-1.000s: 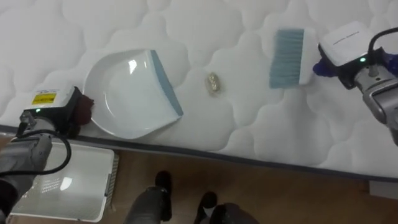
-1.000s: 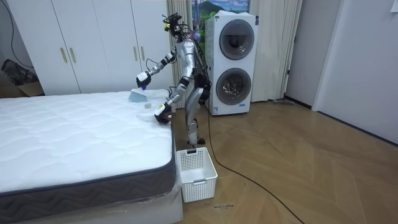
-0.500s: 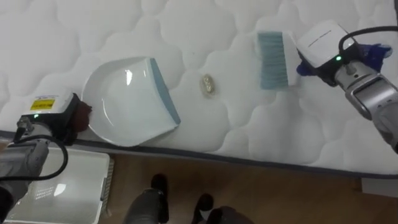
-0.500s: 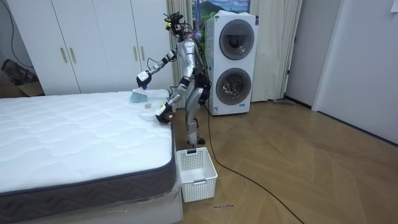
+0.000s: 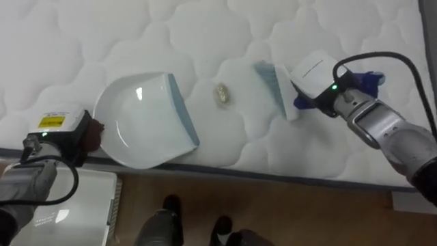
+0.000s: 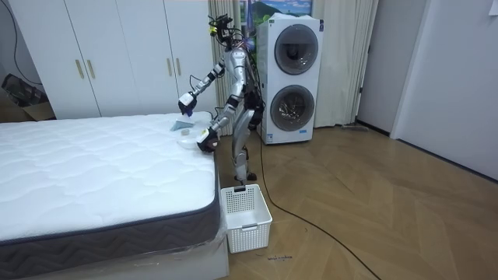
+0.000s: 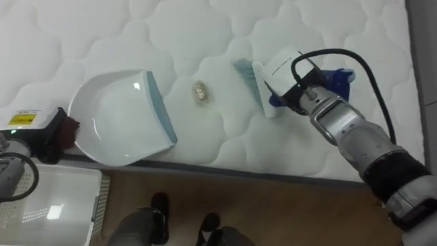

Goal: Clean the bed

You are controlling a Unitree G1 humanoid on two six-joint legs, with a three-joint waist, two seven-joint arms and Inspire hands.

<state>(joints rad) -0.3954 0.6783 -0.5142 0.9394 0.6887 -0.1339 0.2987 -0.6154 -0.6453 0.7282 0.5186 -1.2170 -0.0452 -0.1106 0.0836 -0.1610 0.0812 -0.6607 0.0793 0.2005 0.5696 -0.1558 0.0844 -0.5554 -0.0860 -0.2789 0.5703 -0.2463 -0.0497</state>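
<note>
The brush has swung left and dropped onto the bed, so its bristles sit just right of the little crumb, not touching it. The right hand has its fingers wrapped round the handle. Left of the crumb lies the white dustpan, with the left hand fingers clamped on its handle. A white basket sits on the floor at near left.

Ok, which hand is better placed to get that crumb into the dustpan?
The right hand. It holds the brush, bristles down at the mattress just right of the crumb, facing the dustpan mouth. The left hand holds the dustpan at its back edge.
</note>
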